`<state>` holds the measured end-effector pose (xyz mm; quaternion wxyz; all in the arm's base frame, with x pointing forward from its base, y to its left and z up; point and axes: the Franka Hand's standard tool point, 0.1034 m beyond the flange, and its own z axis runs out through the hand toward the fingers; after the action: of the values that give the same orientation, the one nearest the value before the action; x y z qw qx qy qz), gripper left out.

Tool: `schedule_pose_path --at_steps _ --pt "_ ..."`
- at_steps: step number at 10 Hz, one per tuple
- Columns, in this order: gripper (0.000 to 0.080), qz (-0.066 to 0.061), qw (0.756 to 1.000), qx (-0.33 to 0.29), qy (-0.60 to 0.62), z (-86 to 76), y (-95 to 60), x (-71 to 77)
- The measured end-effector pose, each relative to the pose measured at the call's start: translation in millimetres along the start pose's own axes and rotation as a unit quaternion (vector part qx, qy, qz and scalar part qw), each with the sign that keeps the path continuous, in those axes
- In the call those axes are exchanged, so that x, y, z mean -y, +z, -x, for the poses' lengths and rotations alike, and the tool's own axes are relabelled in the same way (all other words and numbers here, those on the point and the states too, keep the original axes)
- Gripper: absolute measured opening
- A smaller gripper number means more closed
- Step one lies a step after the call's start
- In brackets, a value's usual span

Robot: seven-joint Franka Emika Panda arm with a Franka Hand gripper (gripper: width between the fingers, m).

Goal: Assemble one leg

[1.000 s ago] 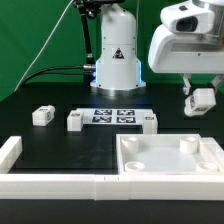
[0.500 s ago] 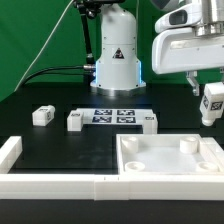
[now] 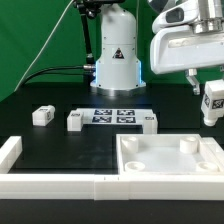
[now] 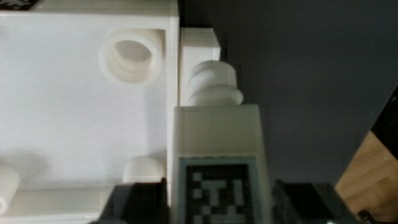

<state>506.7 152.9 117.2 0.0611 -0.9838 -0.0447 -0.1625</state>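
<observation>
The exterior view alone takes in the whole black table (image 3: 40, 95), with the white Franka arm's base (image 3: 115, 55) at the back and its bulky white wrist housing (image 3: 185, 45) high on the exterior view's right. At the front lies the large white square plastic tray with corner sockets (image 3: 155, 165), and a long white plastic rail (image 3: 50, 184) runs along the near edge. The marker board (image 3: 112, 115) lies mid-table. One loose white tagged block (image 3: 42, 115) sits well to its left, a second loose block (image 3: 76, 121) and a third loose block (image 3: 148, 121) sit at its ends. Only the wrist view shows the close detail. The gripper (image 4: 215, 200) has its dark fingers (image 4: 134, 200) pressed against both sides of the small white plastic leg with a black-and-white tag (image 4: 215, 140), whose ribbed tip points past the tray (image 4: 63, 110), beside a round socket (image 4: 132, 55). In the exterior view the gripper (image 3: 212, 100) holds the leg (image 3: 212, 108) upright in the air, above the tray's far right corner and clear of it.
</observation>
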Motion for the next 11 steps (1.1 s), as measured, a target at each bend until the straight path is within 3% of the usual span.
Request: schedule_pose_path --at_steps 1,2,6,11 --pt "0.0288 0.000 1.000 0.000 0.001 -0.6 0.2 -1.5" --pt "0.0288 0.003 1.000 -0.003 -0.028 -10.6 4.4 -12.1" --pt "0.0288 0.009 0.995 -0.015 -0.100 -62.5 20.3 -38.6" --pt "0.0288 0.009 0.992 -0.058 -0.107 -67.3 23.3 -41.9"
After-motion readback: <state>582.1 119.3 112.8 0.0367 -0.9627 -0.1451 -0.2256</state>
